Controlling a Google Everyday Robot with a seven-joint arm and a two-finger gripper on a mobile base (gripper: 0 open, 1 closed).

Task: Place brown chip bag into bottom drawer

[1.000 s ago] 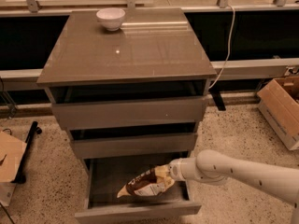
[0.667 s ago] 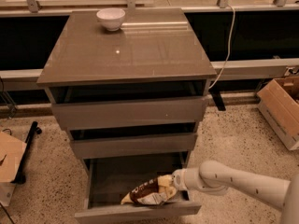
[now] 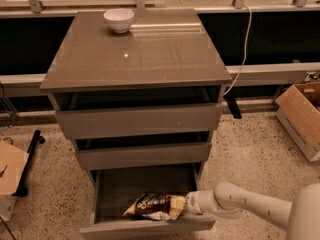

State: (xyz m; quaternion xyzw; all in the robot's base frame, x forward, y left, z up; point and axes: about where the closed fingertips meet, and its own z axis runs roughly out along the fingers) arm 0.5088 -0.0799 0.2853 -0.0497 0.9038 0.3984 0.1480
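The brown chip bag (image 3: 154,205) lies low in the open bottom drawer (image 3: 150,228), near its front right, with its dark middle and pale yellow ends showing. My gripper (image 3: 184,206) reaches in from the right, at the bag's right end, down inside the drawer tray. The white arm runs off toward the lower right corner. The two drawers above are pushed in.
A white bowl (image 3: 119,20) stands on the cabinet top (image 3: 140,54) at the back left. A cardboard box (image 3: 303,117) is on the floor to the right, another cardboard piece (image 3: 9,170) to the left. A white cable (image 3: 245,44) hangs behind the cabinet.
The gripper and the bag have moved down and toward the drawer's front, from above the tray to low inside it.
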